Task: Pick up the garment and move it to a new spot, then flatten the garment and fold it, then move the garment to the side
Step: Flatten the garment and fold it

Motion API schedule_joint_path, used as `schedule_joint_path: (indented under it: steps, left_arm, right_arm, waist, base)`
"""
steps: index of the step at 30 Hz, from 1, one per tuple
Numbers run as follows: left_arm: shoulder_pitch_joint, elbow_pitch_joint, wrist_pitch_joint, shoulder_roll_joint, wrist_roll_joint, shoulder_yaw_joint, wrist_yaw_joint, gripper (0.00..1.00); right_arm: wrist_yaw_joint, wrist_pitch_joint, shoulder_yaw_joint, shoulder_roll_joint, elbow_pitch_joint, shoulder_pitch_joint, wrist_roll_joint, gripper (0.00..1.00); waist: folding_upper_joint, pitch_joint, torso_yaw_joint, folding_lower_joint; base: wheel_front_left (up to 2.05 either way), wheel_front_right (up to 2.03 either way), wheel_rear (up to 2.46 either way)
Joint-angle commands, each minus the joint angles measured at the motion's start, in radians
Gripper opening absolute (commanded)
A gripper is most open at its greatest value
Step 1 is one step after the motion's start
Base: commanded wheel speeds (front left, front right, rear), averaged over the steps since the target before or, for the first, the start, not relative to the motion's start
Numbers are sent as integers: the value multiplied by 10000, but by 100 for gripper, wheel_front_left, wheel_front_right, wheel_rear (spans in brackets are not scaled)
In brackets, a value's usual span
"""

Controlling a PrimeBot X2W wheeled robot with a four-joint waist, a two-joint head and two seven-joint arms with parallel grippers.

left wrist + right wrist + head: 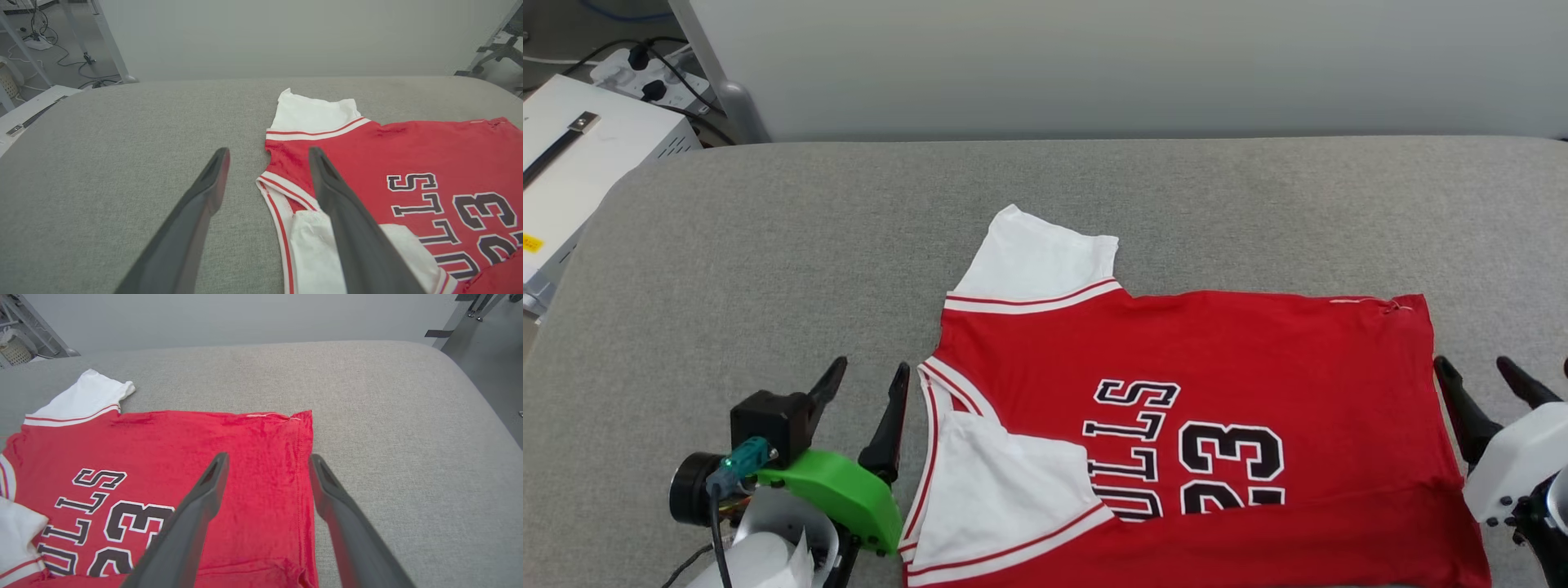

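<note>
Red jersey cloth, soft, light and limp, is judged best pinched at collar and hem corners. The garment (pixel 1217 351) is spread on the grey table (pixel 768 245), its long axis laid across the robot, with the collar beside the left gripper (pixel 872 367) and the hem beside the right gripper (pixel 1472 363). Both sets of jaws are spread wide, with nothing gripped.

The garment (pixel 1258 351) is soft, matt red cloth with white cloth sleeves. The bench (pixel 768 245) has coarse grey woven fabric. The left hand (pixel 872 367) and right hand (pixel 1474 365) have smooth, dull dark plastic fingers (pixel 192 220).
</note>
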Motion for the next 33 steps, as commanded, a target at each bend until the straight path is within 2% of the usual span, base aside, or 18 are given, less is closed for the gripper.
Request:
schedule_joint_path:
  steps: [1,6,11,21,26,33]
  left_arm:
    - [-145,56,-445,-141,232,134,-72,100]
    - [-103,62,-1130,-569,585,778,-111,100]
    - [226,-247,-1194,-1148,1465,1533,-465,100]
    - [788,-155,-1198,-2035,2729,2563,-1547,100]
    - [587,352,-1180,-1976,3064,2493,-2176,100]
    - [-1411,1009,102,-1558,3243,2166,-2997,100]
  right_arm:
    - [-9,-488,-15,39,-73,-206,30,100]
    - [-9,-1984,232,80,-208,-221,-118,100]
    - [-9,-3306,567,197,-210,-35,-354,100]
    - [-9,-4079,916,445,257,-75,-474,100]
    - [-9,-4145,866,439,358,-241,-419,100]
    - [-9,-4308,1037,509,266,-670,-342,100]
  waist:
    - [106,-17,-3,0]
    - [106,-54,30,0]
    - [106,-29,56,0]
    - [106,244,-100,0]
    - [106,572,-304,0]
    - [106,1520,-811,0]
  base:
    - [0,0,0]
    - [0,0,0]
    - [0,0,0]
    - [0,0,0]
    - [0,0,0]
    - [0,0,0]
